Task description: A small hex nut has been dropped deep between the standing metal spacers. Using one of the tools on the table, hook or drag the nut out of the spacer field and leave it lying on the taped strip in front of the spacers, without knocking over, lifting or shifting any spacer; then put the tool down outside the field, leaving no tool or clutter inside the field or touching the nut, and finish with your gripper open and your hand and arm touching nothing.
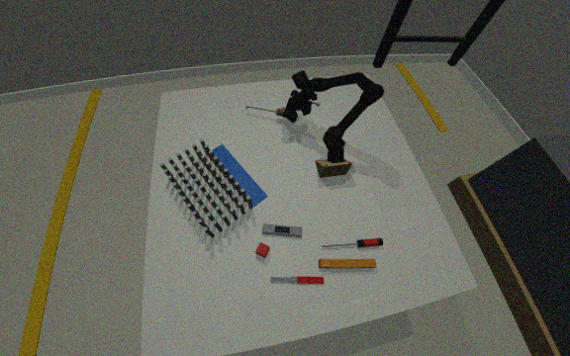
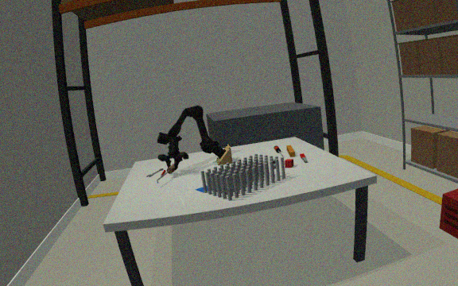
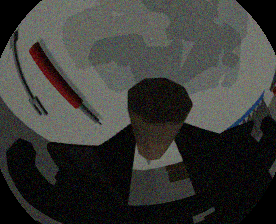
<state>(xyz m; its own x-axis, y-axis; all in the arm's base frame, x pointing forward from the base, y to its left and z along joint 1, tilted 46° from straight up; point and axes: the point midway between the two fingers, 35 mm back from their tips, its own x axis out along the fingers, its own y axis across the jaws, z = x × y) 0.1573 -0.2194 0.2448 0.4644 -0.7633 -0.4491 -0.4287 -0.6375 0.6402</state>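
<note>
My gripper is at the far side of the table, well away from the spacers. It is shut on the brown handle of a hook tool, whose thin metal rod points left just above the table. In the wrist view the held handle shows as a dark round shape between the fingers. The field of standing metal spacers has the blue taped strip along its right edge. The hex nut is hidden among the spacers.
A red-handled tool lies on the table beside the gripper. Nearer the front lie a grey block, a red cube, a red-handled screwdriver, an orange bar and a red-handled blade. The arm's base stands mid-table.
</note>
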